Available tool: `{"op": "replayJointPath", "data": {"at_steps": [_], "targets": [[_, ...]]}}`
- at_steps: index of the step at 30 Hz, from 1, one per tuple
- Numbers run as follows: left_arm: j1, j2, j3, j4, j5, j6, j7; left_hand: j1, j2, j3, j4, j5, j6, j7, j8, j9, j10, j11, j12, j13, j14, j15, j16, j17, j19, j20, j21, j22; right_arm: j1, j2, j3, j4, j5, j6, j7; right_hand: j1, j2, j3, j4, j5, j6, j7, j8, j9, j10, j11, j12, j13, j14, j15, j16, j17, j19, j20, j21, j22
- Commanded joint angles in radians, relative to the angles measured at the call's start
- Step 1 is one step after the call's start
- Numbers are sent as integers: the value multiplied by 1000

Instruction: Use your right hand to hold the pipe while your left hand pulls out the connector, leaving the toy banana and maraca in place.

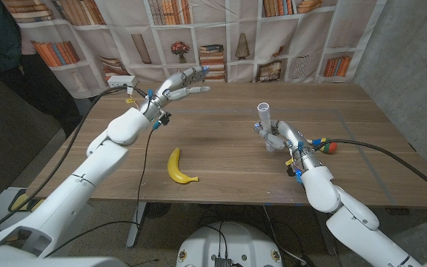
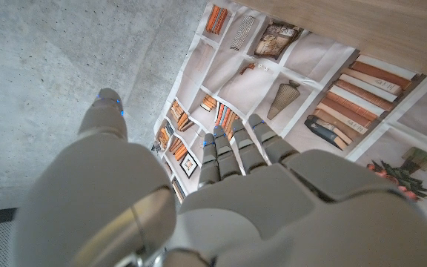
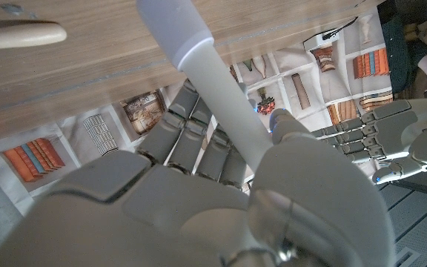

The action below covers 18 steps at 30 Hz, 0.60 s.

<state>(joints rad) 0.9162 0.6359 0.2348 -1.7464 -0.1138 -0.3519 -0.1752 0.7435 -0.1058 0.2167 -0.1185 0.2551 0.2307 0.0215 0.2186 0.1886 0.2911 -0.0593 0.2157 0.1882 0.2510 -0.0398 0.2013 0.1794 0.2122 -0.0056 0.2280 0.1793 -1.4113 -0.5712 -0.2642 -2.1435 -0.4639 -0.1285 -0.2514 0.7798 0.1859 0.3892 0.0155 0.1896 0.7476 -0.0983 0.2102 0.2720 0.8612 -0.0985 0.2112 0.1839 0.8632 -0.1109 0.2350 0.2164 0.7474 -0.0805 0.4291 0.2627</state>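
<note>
One pipe (image 1: 265, 119) — upright, gripped by right hand (image 1: 284, 139).

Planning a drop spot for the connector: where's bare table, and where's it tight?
Bare wood lies between the banana and the pipe held by the right hand, and along the far edge right of the raised left hand. It is crowded beside the right wrist, where the maraca lies.

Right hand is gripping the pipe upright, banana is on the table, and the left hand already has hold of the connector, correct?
Not quite. The left hand holds nothing: the head view shows it raised, far from the pipe, fingers apart. The rest stands: the right hand grips the pipe upright, and the banana lies on the table.
</note>
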Motion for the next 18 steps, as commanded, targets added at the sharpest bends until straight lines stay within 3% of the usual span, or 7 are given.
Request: {"op": "replayJointPath", "data": {"at_steps": [1, 7, 9, 18], "targets": [[12, 46, -11, -95, 127, 33, 21, 17, 7, -2, -5, -3, 17, 1, 3, 3, 18, 2, 6, 6, 29, -9, 5, 3, 31, 1, 12, 4, 25, -16, -7, 4, 8, -19, 12, -16, 17, 149, 141, 1, 1, -8, 5, 5, 3, -4, -1, 3, 7, -110, -2, 4, -6, -132, 6, 2], [9, 79, -10, -144, 166, 57, -5, 28, 9, 0, -8, -2, 20, 4, 2, 3, 26, -3, 6, 7, 37, -10, 5, 3, 42, 2, 13, 4, 39, -29, -15, 5, 2, -30, 26, -20, 17, 152, 141, 0, 1, -8, 6, 7, 1, -2, -2, 3, 6, -110, -3, 5, -10, -132, 7, 2], [8, 87, -10, -155, 175, 57, -11, 36, 11, 1, -10, -3, 19, 5, 0, 3, 27, 14, 5, 7, 45, -4, 7, 3, 42, 4, 12, 5, 44, -33, -17, 6, 3, -30, 30, -22, 17, 152, 141, 0, -1, -10, 6, 8, 0, -3, -3, 3, 6, -110, -3, 5, -12, -132, 7, 2], [3, 114, -10, -187, 202, 31, -44, 44, 12, 0, -10, -4, 19, 6, -3, 3, 31, 1, 4, 8, 49, -4, 4, 4, 46, -7, 10, 5, 51, -34, -25, 10, 5, -38, 29, -33, 17, 152, 146, -1, -7, -11, 4, 10, -6, -4, -5, 3, 4, -108, -3, 7, -14, -132, 10, 3]]}}
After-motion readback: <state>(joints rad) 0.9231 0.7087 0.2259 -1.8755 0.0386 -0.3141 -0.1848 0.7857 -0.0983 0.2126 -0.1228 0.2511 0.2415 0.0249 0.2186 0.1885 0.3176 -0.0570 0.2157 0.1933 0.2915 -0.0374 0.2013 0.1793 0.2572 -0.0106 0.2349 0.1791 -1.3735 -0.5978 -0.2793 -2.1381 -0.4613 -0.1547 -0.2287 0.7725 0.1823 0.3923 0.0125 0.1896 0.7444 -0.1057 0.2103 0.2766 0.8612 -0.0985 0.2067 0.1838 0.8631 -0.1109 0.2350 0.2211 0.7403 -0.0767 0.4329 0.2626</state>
